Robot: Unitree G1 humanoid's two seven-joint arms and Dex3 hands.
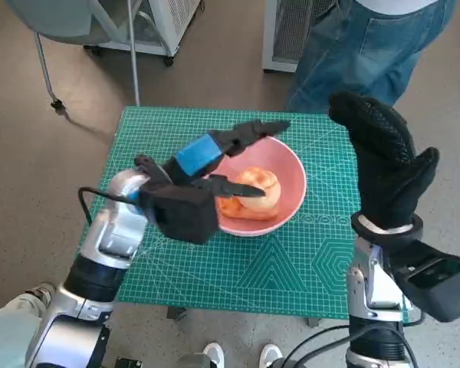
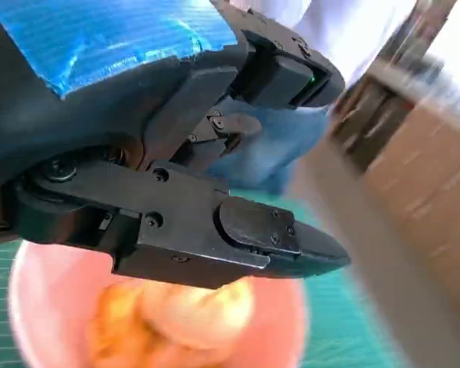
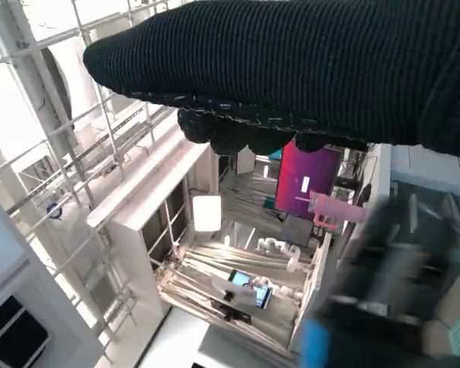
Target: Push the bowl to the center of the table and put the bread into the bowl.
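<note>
While left hand (image 1: pixel 215 165) hovers, bread (image 1: pixel 253 192) sits below in bowl (image 1: pixel 291 172).

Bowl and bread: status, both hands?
Left hand open, fingers spread over bowl, holding nothing. Right hand raised at table's right edge, holding nothing. Bread in bowl, mid-table. Nothing in the way.

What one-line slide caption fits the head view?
Left hand open over the bread in the pink bowl; right hand raised.

Smooth glossy pink bowl (image 1: pixel 291 172), matt gridded mat (image 1: pixel 291 261), knitted glove on right hand (image 1: pixel 383 165).
</note>
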